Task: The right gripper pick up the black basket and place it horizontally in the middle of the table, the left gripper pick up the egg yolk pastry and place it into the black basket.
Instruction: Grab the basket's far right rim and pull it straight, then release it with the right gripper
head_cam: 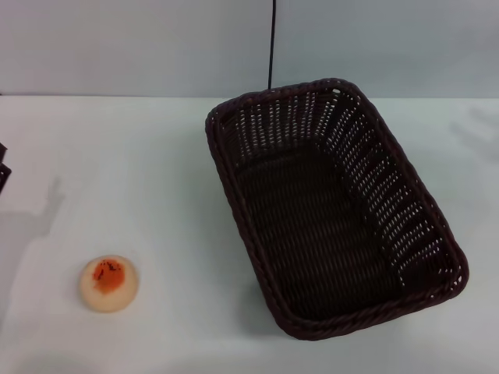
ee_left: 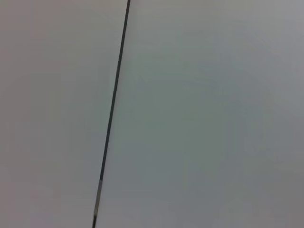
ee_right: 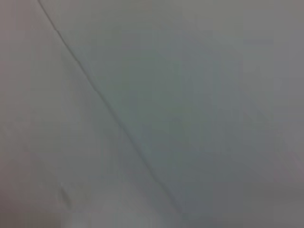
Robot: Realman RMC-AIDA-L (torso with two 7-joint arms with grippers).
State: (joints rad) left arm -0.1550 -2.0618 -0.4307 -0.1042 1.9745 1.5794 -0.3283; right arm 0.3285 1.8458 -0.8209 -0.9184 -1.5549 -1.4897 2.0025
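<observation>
The black basket (head_cam: 335, 210) stands empty on the white table (head_cam: 140, 171), right of the middle, with its long side turned at a slant from the far middle to the near right. The egg yolk pastry (head_cam: 109, 284) lies on the table at the near left, well apart from the basket. A small black piece at the left edge of the head view is a sliver of my left gripper (head_cam: 3, 168), far from the pastry. My right gripper is out of view. Both wrist views show a grey surface.
A thin black cable (head_cam: 271, 43) runs up the grey wall behind the basket; it also shows in the left wrist view (ee_left: 113, 104). A faint line (ee_right: 109, 111) crosses the right wrist view. The table's far edge meets the wall.
</observation>
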